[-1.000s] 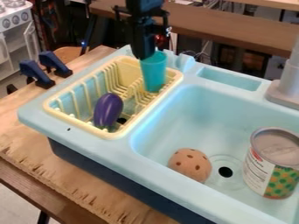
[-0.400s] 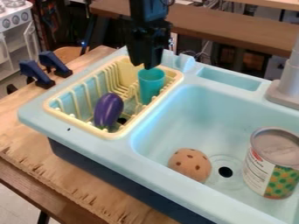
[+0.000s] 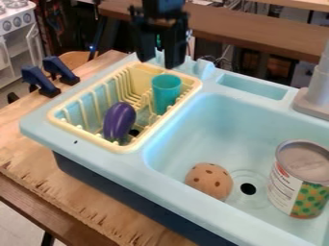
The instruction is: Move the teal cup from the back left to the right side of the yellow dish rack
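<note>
Nearest: tan round ball (image 3: 208, 181) w/ dark pits & can (image 3: 298, 185), dull metal top, patterned label, both in smooth blue basin (image 3: 199, 120). Next, glossy purple eggplant (image 3: 119, 121) in ribbed yellow rack (image 3: 122, 148). Beyond it, smooth teal cup (image 3: 166, 93), upright at rack's far end. Behind/above, my gripper (image 3: 159, 61) has let go & lifted off, fingers spread, nothing btwn. I'd call cup placed, release done.

The top edge cuts off the arm (image 3: 163, 6), and the right edge cuts off bits of the can (image 3: 299, 180), tap (image 3: 317, 93) and sink (image 3: 212, 113). The rack (image 3: 183, 101) hides a bit of the cup's (image 3: 166, 91) bottom. The can's small words are too blurry to read.
</note>
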